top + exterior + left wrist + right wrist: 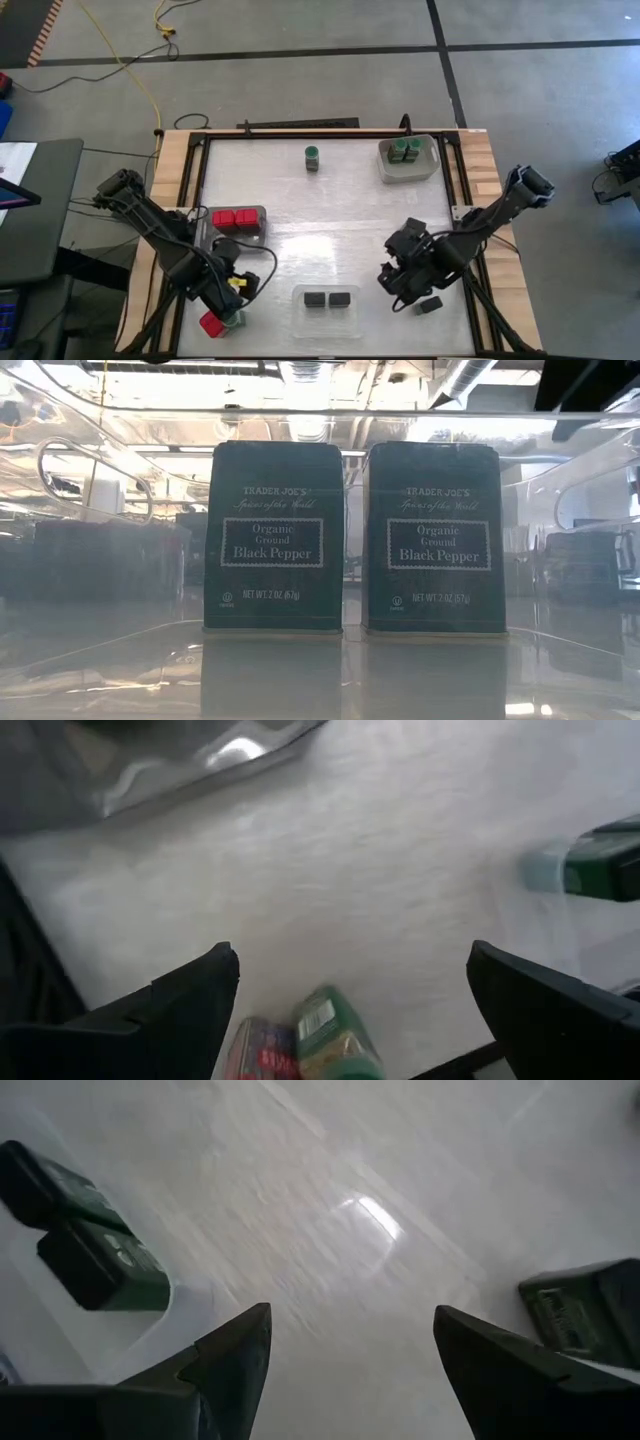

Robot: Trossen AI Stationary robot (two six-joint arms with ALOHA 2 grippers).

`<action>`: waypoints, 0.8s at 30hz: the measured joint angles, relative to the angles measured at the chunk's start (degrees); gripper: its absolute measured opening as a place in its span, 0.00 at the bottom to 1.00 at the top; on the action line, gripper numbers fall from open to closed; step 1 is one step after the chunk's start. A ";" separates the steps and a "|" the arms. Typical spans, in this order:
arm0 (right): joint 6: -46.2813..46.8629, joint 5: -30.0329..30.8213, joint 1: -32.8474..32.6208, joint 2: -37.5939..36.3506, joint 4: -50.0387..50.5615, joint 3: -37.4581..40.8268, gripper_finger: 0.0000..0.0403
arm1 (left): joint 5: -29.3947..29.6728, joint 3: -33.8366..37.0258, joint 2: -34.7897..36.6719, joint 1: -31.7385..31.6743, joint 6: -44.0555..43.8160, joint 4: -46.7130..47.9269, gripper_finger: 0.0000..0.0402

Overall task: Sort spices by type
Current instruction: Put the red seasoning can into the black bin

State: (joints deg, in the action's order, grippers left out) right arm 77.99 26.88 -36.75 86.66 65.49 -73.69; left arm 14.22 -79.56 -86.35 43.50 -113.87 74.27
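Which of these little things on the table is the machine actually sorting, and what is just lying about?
Being sorted:
red blocks in a tray
red block and green jar, loose by the left hand
green jars in a tray
lone green jar
black pepper boxes
loose black box by the right hand

Just lying about:
yellow cable on the floor

The table [330,215] is pale white-grey inside a light wood frame [485,170]. In the clear tray [300,300] at its near edge, two black pepper tins [272,538] carry white lettering and a white dotted label border. Left of that tray, two red blocks [235,218] sit in a grey tray [258,232]; a third red block [211,323] lies beside a green-lidded jar [330,1038]. Far from the clear tray, a green jar [312,157] stands alone, and two green jars [405,150] fill a grey bin [385,170]. Both arms are dark.
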 joint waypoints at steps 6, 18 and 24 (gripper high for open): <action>-6.08 0.05 0.63 -4.02 0.02 0.00 0.76 | -2.49 0.02 0.00 0.03 -4.74 -0.25 0.94; -28.46 -0.87 6.10 -5.83 -12.02 0.00 0.75 | -2.48 0.00 0.00 -0.15 -6.45 0.10 0.94; -34.54 -1.28 7.04 -7.32 -12.92 0.02 0.75 | -1.94 0.02 0.00 -1.32 -7.37 2.38 0.94</action>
State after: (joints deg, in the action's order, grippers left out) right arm 43.46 25.61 -29.71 79.34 52.57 -73.67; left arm 12.28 -79.55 -86.35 42.18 -121.24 76.65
